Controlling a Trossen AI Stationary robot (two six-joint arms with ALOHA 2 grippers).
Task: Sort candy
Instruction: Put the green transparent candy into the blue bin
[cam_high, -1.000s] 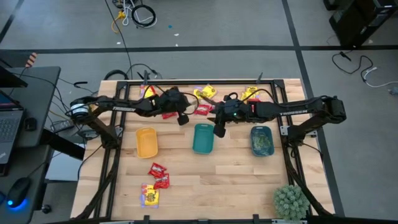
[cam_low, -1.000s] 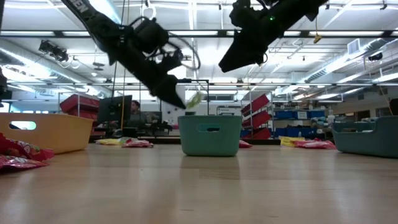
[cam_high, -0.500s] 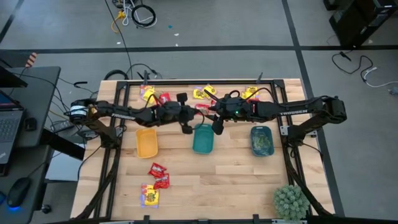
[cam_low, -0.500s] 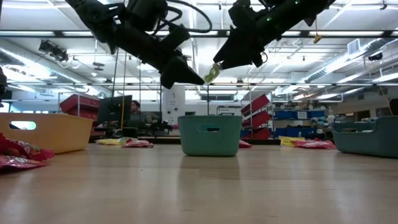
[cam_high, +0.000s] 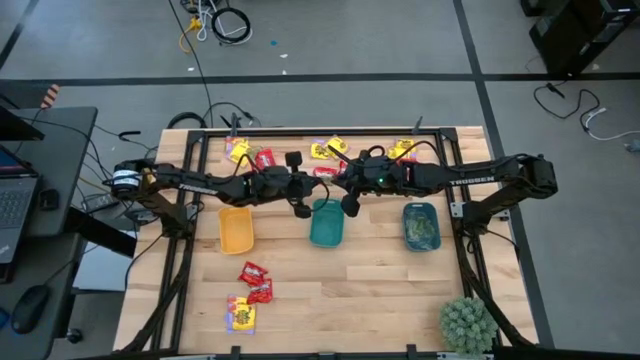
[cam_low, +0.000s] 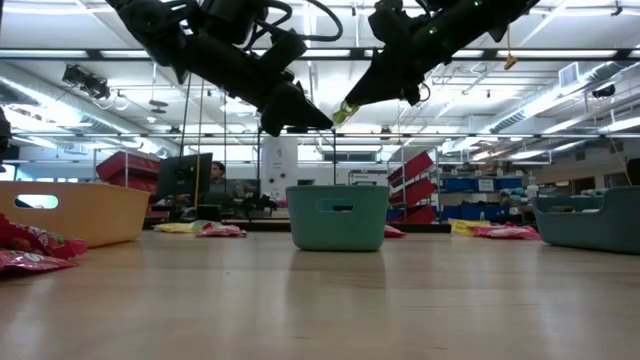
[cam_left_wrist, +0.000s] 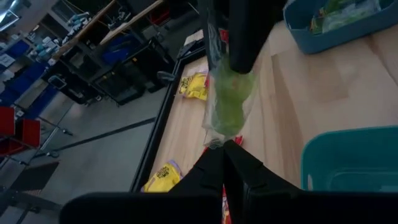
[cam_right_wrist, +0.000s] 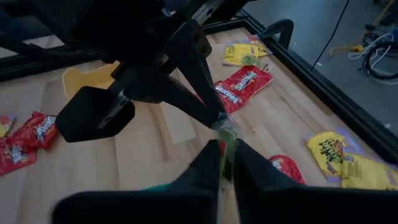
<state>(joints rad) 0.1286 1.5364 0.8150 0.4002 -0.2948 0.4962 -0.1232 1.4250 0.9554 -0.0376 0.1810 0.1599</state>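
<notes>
Step in hand: passing a dull green candy packet (cam_left_wrist: 227, 106) between my two arms in the air, above the teal tray (cam_high: 326, 222) in the middle of the tabletop (cam_high: 350, 285).
Left gripper (cam_low: 322, 122): my fingers are clenched on one end of the green packet, as my left wrist view shows.
Right gripper (cam_low: 347, 108): my fingers are pinched on the other end of the same packet; both grips show in my right wrist view.
Where the packet is: hanging between my two sets of fingertips, clear of the tabletop and well above the teal tray's rim.
Other candy: red packets (cam_high: 254, 278) and a yellow packet (cam_high: 241, 316) lie near the front edge; more red and yellow ones (cam_high: 327, 150) lie along the far edge.
Other trays: a yellow-orange tray (cam_high: 236, 229) sits to the left of the teal one and a blue tray (cam_high: 420, 226), already holding green packets, to the right.
Doing it well: I judge only one side should let go, and only once the other's pinch is firm, otherwise the thin wrapper may tear or slip.
Likely target: the blue tray, judging by its contents.
Risk: dropping it into the teal tray beneath.
</notes>
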